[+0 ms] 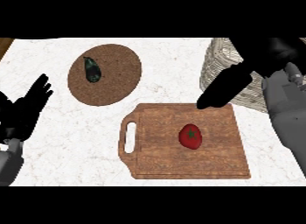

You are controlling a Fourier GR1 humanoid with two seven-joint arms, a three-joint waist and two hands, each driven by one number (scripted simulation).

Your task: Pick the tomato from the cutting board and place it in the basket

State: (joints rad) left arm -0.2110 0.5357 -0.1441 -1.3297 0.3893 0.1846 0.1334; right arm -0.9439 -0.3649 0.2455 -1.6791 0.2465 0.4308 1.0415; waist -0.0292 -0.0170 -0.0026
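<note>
Right forearm fills the view's right side, closest of all, angled so its hand comes at the board from above; the white worktop carries everything else; the wooden cutting board lies at centre, handle slot to the left; the wicker basket stands just beyond its far right corner, a short carry, partly hidden by the right hand, whose fingers are straight, together and empty, tips over the board's far edge; a round cork mat lies far left; the left hand rests at the left edge, fingers up and slightly apart, out of the way; the tomato sits untouched on the board, right of centre; a dark vegetable lies on the mat.
</note>
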